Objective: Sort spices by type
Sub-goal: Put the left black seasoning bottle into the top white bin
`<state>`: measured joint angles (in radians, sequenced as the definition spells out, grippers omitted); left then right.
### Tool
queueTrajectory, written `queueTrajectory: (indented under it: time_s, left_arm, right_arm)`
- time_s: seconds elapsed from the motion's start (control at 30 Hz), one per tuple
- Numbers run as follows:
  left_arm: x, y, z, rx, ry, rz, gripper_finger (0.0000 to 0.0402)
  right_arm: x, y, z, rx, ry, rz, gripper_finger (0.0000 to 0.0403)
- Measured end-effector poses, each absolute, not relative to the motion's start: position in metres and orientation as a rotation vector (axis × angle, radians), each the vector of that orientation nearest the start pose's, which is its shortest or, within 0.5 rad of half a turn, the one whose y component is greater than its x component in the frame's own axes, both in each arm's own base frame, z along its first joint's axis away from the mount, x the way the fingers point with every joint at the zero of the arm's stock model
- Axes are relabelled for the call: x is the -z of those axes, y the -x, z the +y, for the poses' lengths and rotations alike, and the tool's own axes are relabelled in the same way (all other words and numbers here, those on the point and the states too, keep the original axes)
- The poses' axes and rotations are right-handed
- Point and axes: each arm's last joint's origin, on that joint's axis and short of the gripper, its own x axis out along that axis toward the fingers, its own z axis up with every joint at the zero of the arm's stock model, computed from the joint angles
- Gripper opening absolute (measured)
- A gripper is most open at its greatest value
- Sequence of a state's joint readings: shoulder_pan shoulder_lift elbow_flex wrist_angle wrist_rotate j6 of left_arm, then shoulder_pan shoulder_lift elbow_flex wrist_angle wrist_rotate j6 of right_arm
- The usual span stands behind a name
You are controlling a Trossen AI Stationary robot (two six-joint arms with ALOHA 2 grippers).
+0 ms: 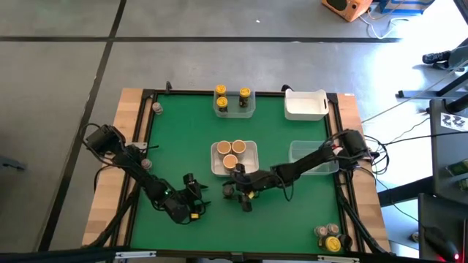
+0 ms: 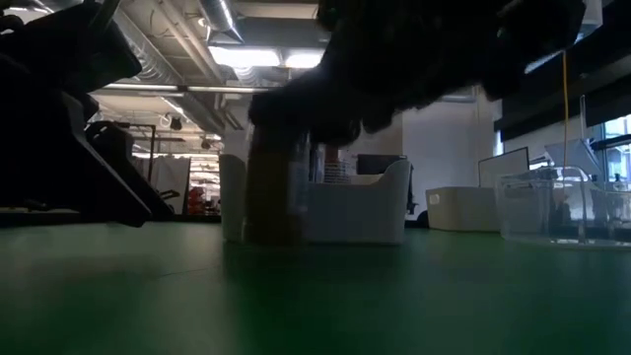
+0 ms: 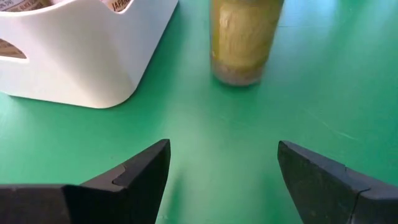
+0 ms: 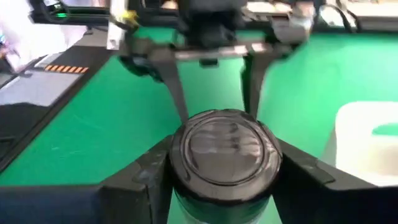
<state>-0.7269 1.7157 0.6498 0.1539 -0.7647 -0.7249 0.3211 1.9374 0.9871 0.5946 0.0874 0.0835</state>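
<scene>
a dark-capped jar (image 4: 224, 152) is straddled by the right gripper (image 1: 241, 191) just in front of the white tub (image 1: 250, 162), fingers narrowed at its sides, probably for a lift into a tub by type. the left gripper (image 1: 191, 197) is parked just beside the tub's front corner, fingers wide and empty, aimed at the jar; bare green mat (image 1: 292, 219) is left in front of the tub, only the tub wall sits close.

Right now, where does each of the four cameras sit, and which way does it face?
High view: overhead, straight down on the green table; both arms show, left pincer, right pincer.
Low view: table height, level across the mat into the room; a dark arm overhead above a blurred jar.
Left wrist view: past its open fingers toward the jar and white tub.
Right wrist view: down on the jar's dark cap between its fingers, left arm beyond.
Shared: the jar appears in both wrist views and the low view.
</scene>
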Motion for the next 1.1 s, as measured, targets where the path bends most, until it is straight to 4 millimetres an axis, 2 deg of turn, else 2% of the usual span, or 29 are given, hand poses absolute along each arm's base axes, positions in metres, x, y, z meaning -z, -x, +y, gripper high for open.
queueTrajectory:
  time_s: [0.2, 0.4, 0.57, 0.83, 1.1]
  left_arm:
    - [-0.109, -0.225, -0.173, -0.269, 0.081, 0.605, 0.028]
    - [-0.109, -0.225, -0.173, -0.271, 0.086, 0.605, 0.028]
    - [-0.109, -0.225, -0.173, -0.275, 0.095, 0.606, 0.028]
    - [-0.109, -0.224, -0.173, -0.279, 0.099, 0.608, 0.028]
    - [-0.108, -0.224, -0.173, -0.28, 0.103, 0.607, 0.028]
  right_arm:
    - [-0.204, -0.35, 0.137, -0.208, 0.072, 0.346, 0.0206]
    - [-0.257, -0.308, 0.134, -0.03, 0.144, 0.365, 0.0206]
    - [-0.286, -0.272, 0.128, 0.121, 0.158, 0.376, 0.0206]
    - [-0.301, -0.226, 0.106, 0.399, 0.145, 0.457, 0.0206]
    - [-0.293, -0.189, 0.08, 0.674, 0.112, 0.544, 0.0206]
